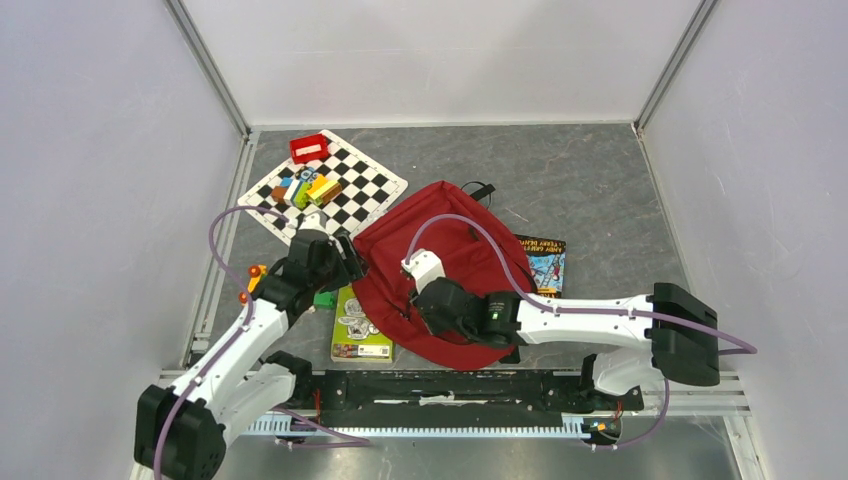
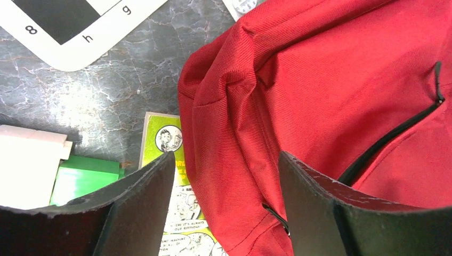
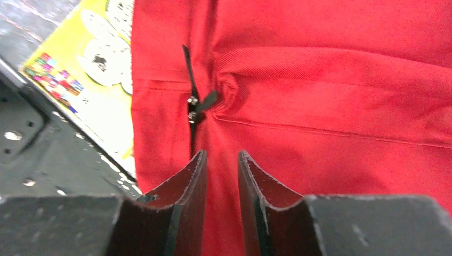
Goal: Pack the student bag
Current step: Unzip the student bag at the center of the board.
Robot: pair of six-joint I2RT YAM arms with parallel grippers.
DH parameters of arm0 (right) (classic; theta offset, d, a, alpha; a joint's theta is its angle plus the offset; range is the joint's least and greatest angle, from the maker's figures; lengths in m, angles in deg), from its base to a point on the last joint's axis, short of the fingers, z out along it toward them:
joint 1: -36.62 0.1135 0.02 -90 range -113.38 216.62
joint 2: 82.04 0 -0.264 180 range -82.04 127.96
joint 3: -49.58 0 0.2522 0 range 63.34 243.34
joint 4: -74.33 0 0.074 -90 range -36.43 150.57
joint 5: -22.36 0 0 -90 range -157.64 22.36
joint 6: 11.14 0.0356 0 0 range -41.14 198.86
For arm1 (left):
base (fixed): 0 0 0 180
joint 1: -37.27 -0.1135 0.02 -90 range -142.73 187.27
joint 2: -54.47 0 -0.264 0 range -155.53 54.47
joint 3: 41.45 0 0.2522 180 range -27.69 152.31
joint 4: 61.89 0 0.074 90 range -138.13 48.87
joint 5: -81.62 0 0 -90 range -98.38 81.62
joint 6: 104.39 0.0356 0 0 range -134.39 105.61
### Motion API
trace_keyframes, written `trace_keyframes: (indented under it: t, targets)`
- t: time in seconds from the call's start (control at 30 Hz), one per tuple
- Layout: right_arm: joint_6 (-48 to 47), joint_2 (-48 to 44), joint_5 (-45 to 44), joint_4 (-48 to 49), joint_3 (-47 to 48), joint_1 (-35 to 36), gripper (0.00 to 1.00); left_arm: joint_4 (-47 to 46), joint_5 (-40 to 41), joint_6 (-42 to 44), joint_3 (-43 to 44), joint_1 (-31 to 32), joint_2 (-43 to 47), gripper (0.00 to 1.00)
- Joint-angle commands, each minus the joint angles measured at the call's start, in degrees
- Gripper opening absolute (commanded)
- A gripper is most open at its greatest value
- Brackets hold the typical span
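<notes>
The student bag (image 1: pixel 440 262), a dark-red backpack with black zippers, lies flat in the middle of the table. My left gripper (image 1: pixel 347 258) is at the bag's left edge. In the left wrist view it is open (image 2: pixel 226 170), its jaws either side of a fold of the bag's fabric (image 2: pixel 320 80). My right gripper (image 1: pixel 428 300) is on the bag's near part. In the right wrist view its jaws (image 3: pixel 221 160) are nearly closed with nothing between them, just behind a black zipper pull (image 3: pixel 193 104).
A yellow-green comic book (image 1: pixel 360 328) lies partly under the bag's left near edge, and another book (image 1: pixel 546 264) under its right side. A chessboard mat (image 1: pixel 350 190) with coloured blocks (image 1: pixel 308 187) and a small red box (image 1: pixel 309 147) lies at the back left. A green block (image 2: pixel 85 178) is beside the left gripper.
</notes>
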Motion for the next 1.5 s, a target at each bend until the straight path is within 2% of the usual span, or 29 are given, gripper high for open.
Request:
trace_keyframes:
  t: [0.0,0.07,0.17,0.37,0.57,0.93,1.13,1.37,1.47]
  targets:
    - [8.0,0.5,3.1,8.9,1.2,0.4,0.33,2.1,0.2,0.6,0.7,-0.3,3.0,0.77]
    - [10.1,0.3,3.5,12.6,0.0,0.5,0.33,2.7,-0.8,-0.2,-0.3,-0.3,3.8,0.77]
    - [12.4,1.1,3.7,17.8,-2.4,0.6,0.39,1.3,-2.6,-2.7,-3.5,-0.3,5.6,0.76]
    - [14.9,4.8,2.3,19.2,-2.3,0.5,0.42,-2.8,-7.5,-6.3,-7.9,-0.3,7.0,0.73]
    - [16.4,6.9,1.6,18.3,-2.4,-0.1,0.43,-3.3,-8.1,-6.7,-8.5,-0.3,6.3,0.68]
    - [17.7,8.2,-0.8,18.3,-3.7,-0.1,0.41,-3.6,-7.0,-6.4,-9.3,-0.3,5.9,0.67]
    - [16.0,10.8,-2.2,18.2,-1.5,-0.1,0.4,-6.2,-8.6,-7.4,-10.3,-0.3,4.6,0.6]
    - [14.2,13.2,-6.2,16.9,0.4,-1.0,0.39,-7.3,-9.1,-7.2,-10.4,-0.3,3.4,0.44]
    - [13.9,13.9,-6.9,16.9,1.1,-1.7,0.38,-7.3,-8.9,-7.2,-10.6,-0.3,3.4,0.41]
